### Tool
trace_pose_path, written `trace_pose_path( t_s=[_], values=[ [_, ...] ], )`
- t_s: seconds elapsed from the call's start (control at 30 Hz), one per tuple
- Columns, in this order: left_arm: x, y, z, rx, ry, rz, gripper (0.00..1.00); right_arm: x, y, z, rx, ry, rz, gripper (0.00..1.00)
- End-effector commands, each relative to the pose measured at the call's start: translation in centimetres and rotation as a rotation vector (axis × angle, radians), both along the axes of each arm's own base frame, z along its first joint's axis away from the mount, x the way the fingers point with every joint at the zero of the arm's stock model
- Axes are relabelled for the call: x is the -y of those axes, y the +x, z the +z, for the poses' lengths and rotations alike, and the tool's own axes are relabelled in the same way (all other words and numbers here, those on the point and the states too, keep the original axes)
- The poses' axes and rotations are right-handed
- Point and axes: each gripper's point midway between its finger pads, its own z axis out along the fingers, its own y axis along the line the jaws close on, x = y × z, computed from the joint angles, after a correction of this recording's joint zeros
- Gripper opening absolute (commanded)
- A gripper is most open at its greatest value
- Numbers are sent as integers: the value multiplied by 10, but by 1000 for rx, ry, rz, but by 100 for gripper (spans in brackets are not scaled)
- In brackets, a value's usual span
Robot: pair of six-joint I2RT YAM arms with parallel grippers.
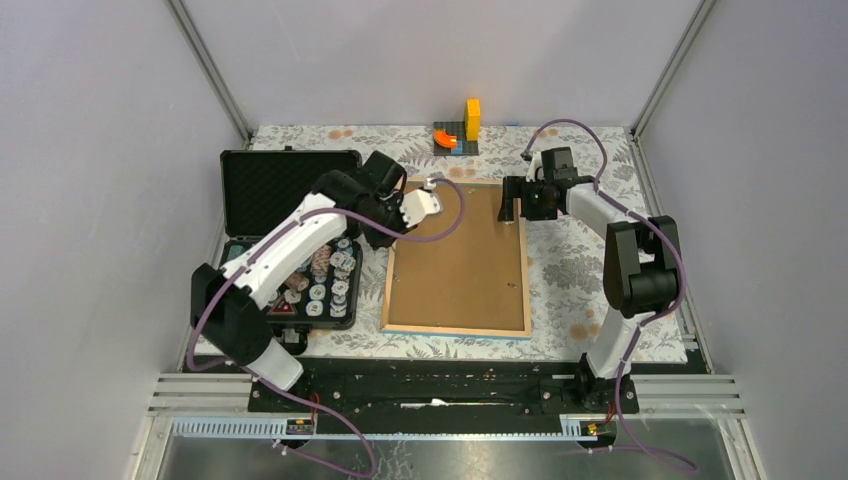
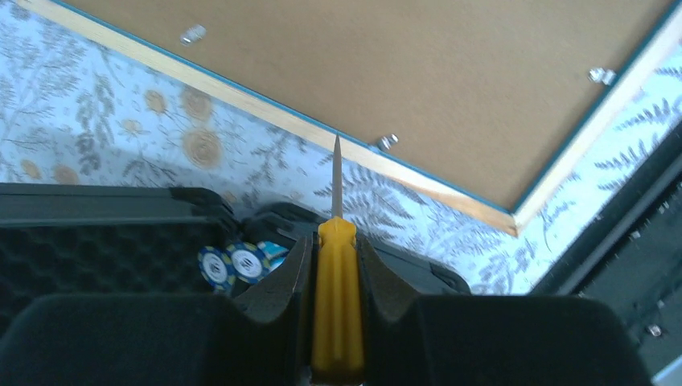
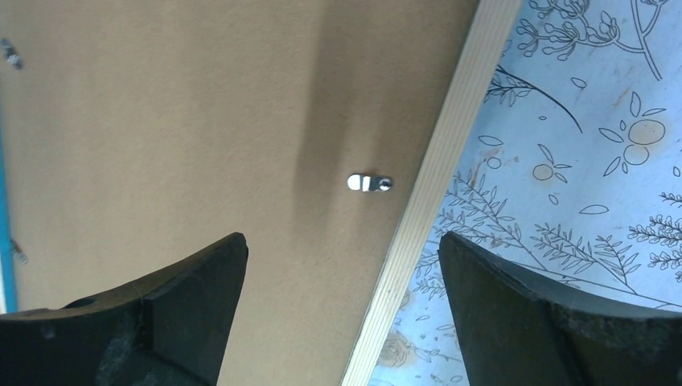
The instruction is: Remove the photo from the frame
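Note:
The frame (image 1: 460,262) lies face down on the floral cloth, brown fibreboard back up, with a pale wooden rim. The photo is hidden under the back. My left gripper (image 1: 424,204) hovers at the frame's upper left edge. In the left wrist view it (image 2: 336,241) is shut on a yellow-handled screwdriver (image 2: 336,314), whose tip sits just beside a small metal clip (image 2: 387,142) on the rim of the frame (image 2: 386,72). My right gripper (image 1: 512,206) is open and empty above the frame's upper right edge, its jaws (image 3: 342,239) straddling the rim near another clip (image 3: 369,182).
An open black foam-lined case (image 1: 290,185) stands left of the frame, its lower half holding several poker chips (image 1: 325,280). Orange and yellow blocks on a grey plate (image 1: 458,132) stand at the back. Metal posts and grey walls enclose the table.

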Motion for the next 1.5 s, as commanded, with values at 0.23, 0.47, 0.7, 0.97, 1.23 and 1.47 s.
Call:
trace_pose_path(
  t_s=[0.23,0.47,0.7,0.97,1.23,1.47],
  values=[
    [-11,-53,-22,-68,113,-14,0,3,-40,30,-10,5,57,96],
    [0,-63,-32,-63,138,-15,0,4,-57,16,-65,8,60,92],
    [7,-60,-25,-35,120,-1,0,7,-61,-1,-102,-10,58,85],
    [3,-54,-37,-17,153,19,0,13,-64,-17,-147,-44,43,75],
    [4,-48,-41,0,164,34,0,18,-65,-29,-174,-76,33,61],
    [3,-40,-45,17,189,55,0,23,-67,-36,-192,-102,24,53]
  ],
)
